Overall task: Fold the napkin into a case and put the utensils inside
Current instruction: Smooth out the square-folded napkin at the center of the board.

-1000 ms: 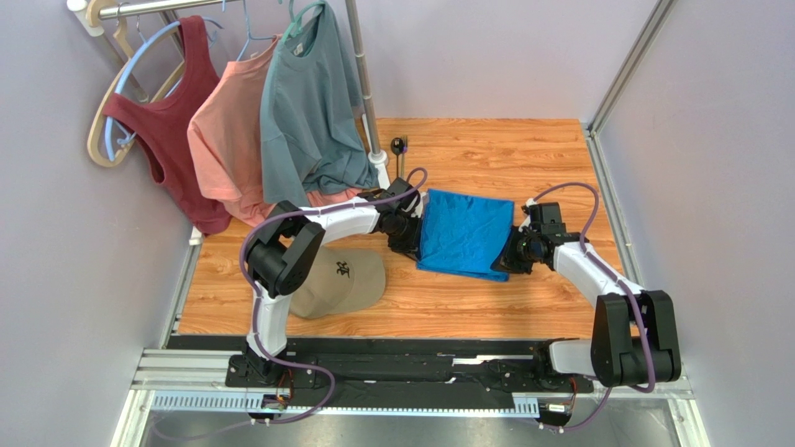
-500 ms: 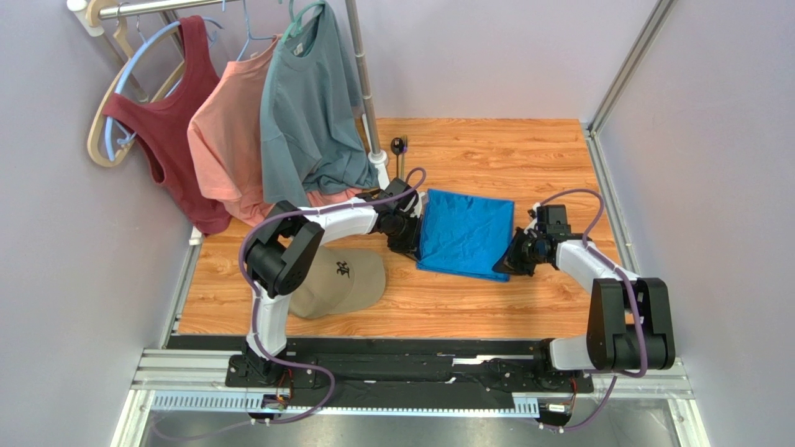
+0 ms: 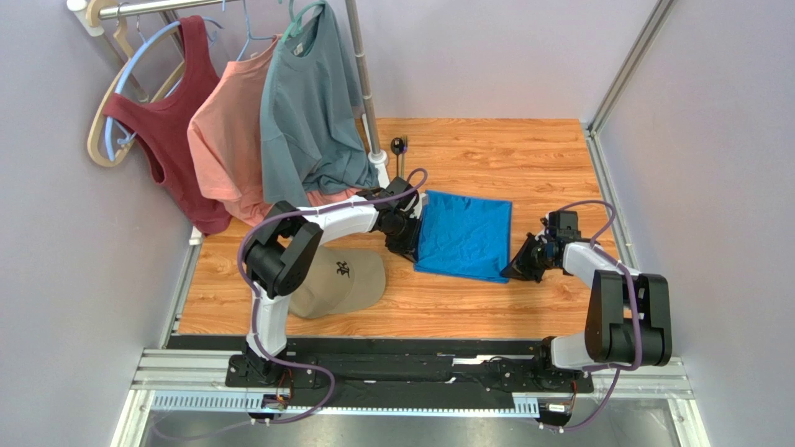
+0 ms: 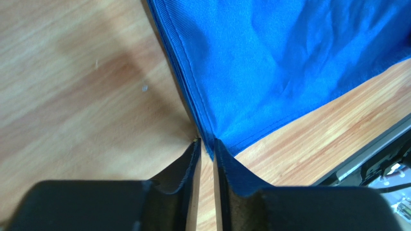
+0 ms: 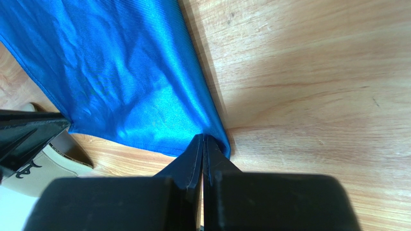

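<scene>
- On the wooden table point(image 3: 523, 149), seen from above, the blue napkin point(image 3: 464, 235) lies flat and folded between the two arms. A tan cap point(image 3: 341, 279) sits well to its left.
- From the left wrist, the left gripper point(image 4: 206, 143) has its fingers a tiny bit apart at the napkin's point(image 4: 270, 62) near corner. I cannot tell if they pinch it.
- From the right wrist, the right gripper point(image 5: 203, 138) has its fingers pressed tight together, with the tips touching the napkin's point(image 5: 111, 72) other near corner.
</scene>
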`<move>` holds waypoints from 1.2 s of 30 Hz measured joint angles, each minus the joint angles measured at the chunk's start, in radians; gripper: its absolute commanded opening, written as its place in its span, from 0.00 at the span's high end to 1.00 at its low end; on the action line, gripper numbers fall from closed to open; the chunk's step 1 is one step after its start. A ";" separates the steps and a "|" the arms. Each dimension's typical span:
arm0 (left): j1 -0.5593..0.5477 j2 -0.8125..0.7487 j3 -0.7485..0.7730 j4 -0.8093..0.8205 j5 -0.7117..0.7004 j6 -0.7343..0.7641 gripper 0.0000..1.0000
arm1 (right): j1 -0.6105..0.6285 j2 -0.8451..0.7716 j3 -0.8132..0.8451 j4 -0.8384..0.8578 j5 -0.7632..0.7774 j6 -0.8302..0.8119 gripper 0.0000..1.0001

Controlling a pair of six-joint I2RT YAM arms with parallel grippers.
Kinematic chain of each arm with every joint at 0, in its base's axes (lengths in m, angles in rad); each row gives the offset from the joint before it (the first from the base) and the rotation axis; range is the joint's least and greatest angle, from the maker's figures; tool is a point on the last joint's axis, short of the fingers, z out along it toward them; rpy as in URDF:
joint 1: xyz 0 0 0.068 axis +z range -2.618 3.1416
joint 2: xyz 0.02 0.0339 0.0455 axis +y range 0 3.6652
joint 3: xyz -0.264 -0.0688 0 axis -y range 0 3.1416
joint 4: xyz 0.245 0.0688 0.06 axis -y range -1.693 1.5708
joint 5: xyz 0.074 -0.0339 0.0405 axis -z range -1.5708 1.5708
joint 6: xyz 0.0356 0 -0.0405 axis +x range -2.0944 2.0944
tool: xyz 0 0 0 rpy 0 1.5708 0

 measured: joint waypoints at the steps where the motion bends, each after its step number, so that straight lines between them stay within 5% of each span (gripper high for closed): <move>1: 0.000 -0.006 0.002 -0.016 -0.006 0.004 0.75 | 0.000 0.000 0.000 0.000 -0.001 0.000 1.00; 10: 0.000 -0.073 0.069 -0.028 0.077 -0.014 0.89 | 0.000 -0.041 0.025 -0.048 -0.022 -0.008 1.00; 19: -0.001 -0.026 -0.097 0.040 0.121 -0.052 0.91 | -0.005 -0.032 0.030 -0.042 -0.077 -0.012 1.00; 36: -0.005 -0.100 -0.098 0.003 0.082 -0.037 0.87 | 0.042 -0.153 0.042 -0.104 -0.035 0.003 1.00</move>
